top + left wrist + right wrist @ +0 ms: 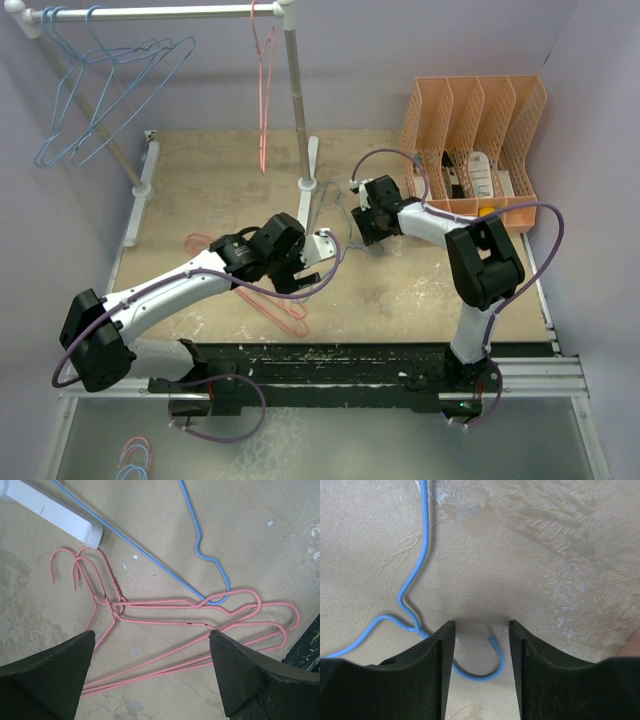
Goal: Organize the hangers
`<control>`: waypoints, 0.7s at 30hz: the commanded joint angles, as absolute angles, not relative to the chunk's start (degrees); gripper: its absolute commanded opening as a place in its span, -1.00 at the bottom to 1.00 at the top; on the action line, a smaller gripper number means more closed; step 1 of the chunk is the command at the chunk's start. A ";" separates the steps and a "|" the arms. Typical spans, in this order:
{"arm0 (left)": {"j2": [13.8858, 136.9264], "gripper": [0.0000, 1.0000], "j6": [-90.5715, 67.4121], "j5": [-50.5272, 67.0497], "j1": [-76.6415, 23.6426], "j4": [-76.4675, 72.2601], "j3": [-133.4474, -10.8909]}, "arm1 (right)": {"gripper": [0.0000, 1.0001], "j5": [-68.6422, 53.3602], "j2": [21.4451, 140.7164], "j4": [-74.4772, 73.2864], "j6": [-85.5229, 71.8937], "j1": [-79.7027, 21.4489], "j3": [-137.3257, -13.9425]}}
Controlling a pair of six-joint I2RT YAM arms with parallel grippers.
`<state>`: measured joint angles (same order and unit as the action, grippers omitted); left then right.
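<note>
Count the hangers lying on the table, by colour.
pink hangers: 3 (three hooks show)
blue hanger: 1
Total: 4

Smooth, coated-wire hangers (114,606), pink and blue, on a rough, matt beige tabletop (260,555)

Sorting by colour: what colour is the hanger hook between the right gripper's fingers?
Light blue; the hanger hook shows best in right wrist view.

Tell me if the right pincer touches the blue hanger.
Cannot tell. Right wrist view: the blue hanger has its hook between the fingers of the right pincer and passes behind one, hiding any contact.
</note>
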<state>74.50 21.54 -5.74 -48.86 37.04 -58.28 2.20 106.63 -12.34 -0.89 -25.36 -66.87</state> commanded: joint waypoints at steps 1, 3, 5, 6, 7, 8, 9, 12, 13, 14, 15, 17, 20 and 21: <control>73.46 0.98 20.18 -4.84 -48.61 34.80 -58.54 | -0.09 3.44 108.04 -11.34 -0.36 -24.90 -66.91; 73.83 0.98 20.21 -4.83 -48.60 34.71 -58.69 | -0.22 3.87 108.84 -11.55 -0.99 -24.79 -66.68; 74.14 0.98 20.19 -4.70 -48.60 34.79 -58.82 | -0.25 4.04 109.04 -11.66 -2.05 -24.79 -65.87; 74.23 0.98 20.18 -4.66 -48.60 34.78 -58.83 | -0.26 4.04 108.88 -11.42 -2.90 -24.81 -65.05; 74.35 0.98 20.13 -4.55 -48.60 34.87 -58.88 | -0.30 4.39 108.59 -11.35 -3.37 -24.80 -64.56; 74.40 0.98 20.11 -4.44 -48.60 34.95 -58.91 | -0.32 4.86 108.15 -11.91 -3.84 -24.75 -64.64; 74.47 0.99 20.12 -4.26 -48.60 35.05 -58.90 | -0.31 5.03 107.56 -12.37 -4.28 -24.70 -64.64; 74.74 0.98 20.13 -4.09 -48.60 35.30 -59.06 | -0.19 6.46 105.67 -12.68 -5.76 -24.54 -64.00; 74.86 0.98 20.13 -4.09 -48.60 35.40 -59.07 | -0.14 6.58 105.38 -13.38 -6.06 -24.49 -64.15; 74.89 0.98 20.06 -4.01 -48.60 35.49 -59.07 | -0.10 6.59 105.29 -14.34 -6.32 -24.36 -64.42; 74.95 0.98 20.04 -3.92 -48.60 35.58 -59.21 | -0.09 6.34 105.25 -15.49 -6.34 -24.35 -64.83; 75.00 0.98 20.04 -3.94 -48.60 35.63 -59.32 | -0.07 6.22 104.81 -16.81 -6.33 -24.35 -64.91; 75.25 0.98 20.13 -4.00 -48.60 35.27 -59.34 | -0.07 6.56 104.07 -16.53 -6.16 -24.27 -63.85; 75.42 0.98 20.13 -3.96 -48.59 35.24 -59.41 | -0.09 6.59 104.25 -16.71 -6.14 -24.19 -63.75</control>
